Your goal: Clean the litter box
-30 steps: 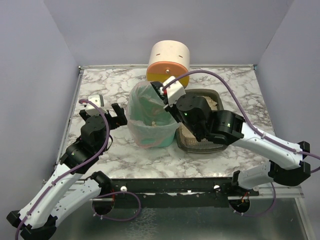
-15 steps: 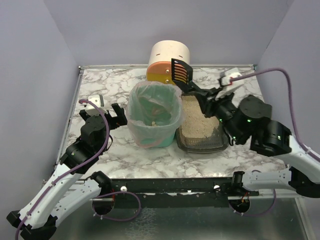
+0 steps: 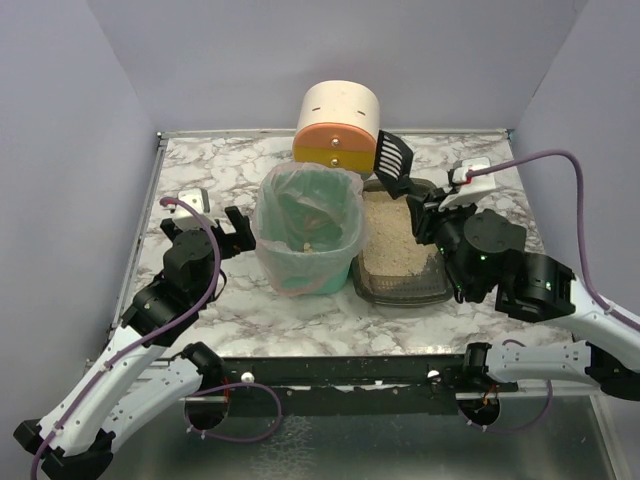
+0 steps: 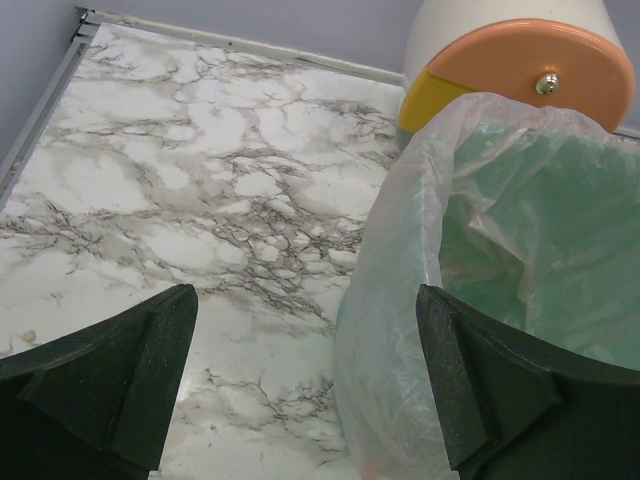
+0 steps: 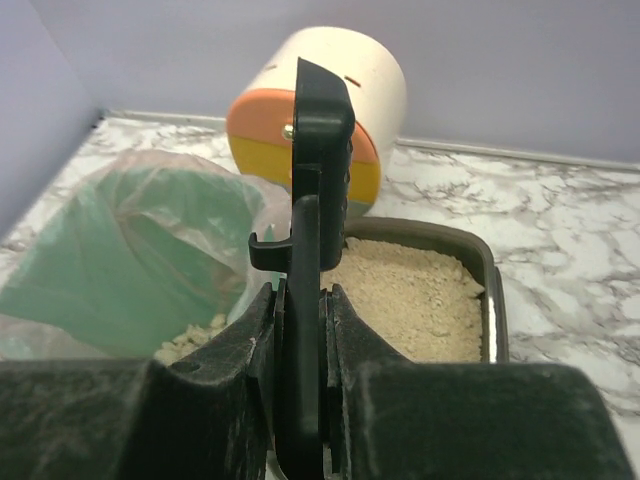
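Observation:
The litter box (image 3: 401,297) is a dark grey tray of beige litter, right of the green bin; its rim also shows in the right wrist view (image 5: 490,300). My right gripper (image 3: 420,213) is shut on the handle of a black slotted scoop (image 3: 392,159), held upright above the box's far end. In the right wrist view the scoop (image 5: 320,130) stands edge-on between my gripper's (image 5: 300,335) pads, over the litter. My left gripper (image 3: 232,228) is open and empty just left of the bin, and in the left wrist view (image 4: 305,380) its jaws straddle the bag's edge.
The green bin (image 3: 307,235) with a clear bag liner holds some litter clumps; it also shows in the wrist views (image 4: 520,260) (image 5: 130,250). A cream, orange and yellow cylinder (image 3: 338,125) stands behind it.
My right arm has swung from over the green bin to the right and pulled back; the scoop now stands upright above the litter box's far end. The left arm has not moved.

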